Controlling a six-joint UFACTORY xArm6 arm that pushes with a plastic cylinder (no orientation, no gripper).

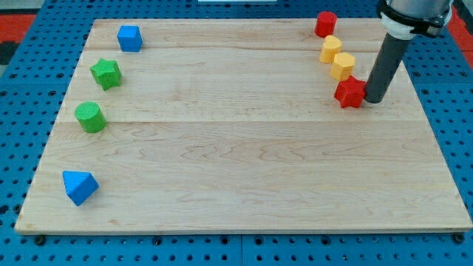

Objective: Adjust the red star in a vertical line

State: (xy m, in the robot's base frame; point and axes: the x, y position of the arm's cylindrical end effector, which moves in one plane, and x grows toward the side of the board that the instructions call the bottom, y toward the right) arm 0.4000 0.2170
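Camera view shows a pale wooden tabletop (244,162) filling most of the frame, set on a blue perforated base (15,44). From the view's top right the dark rod comes down, and my tip (373,100) touches the right side of the red star (350,92). No gripper is fitted, so nothing opens or closes; the rod simply presses against that block. The red star sits near the tabletop's right edge, just below two yellow blocks (330,49) (342,66) that touch each other, with a red cylinder (326,24) above them at the top edge. Well apart on the view's left lie a blue cube (129,38), a green star (106,74), a green cylinder (90,117) and a blue triangular block (79,186).
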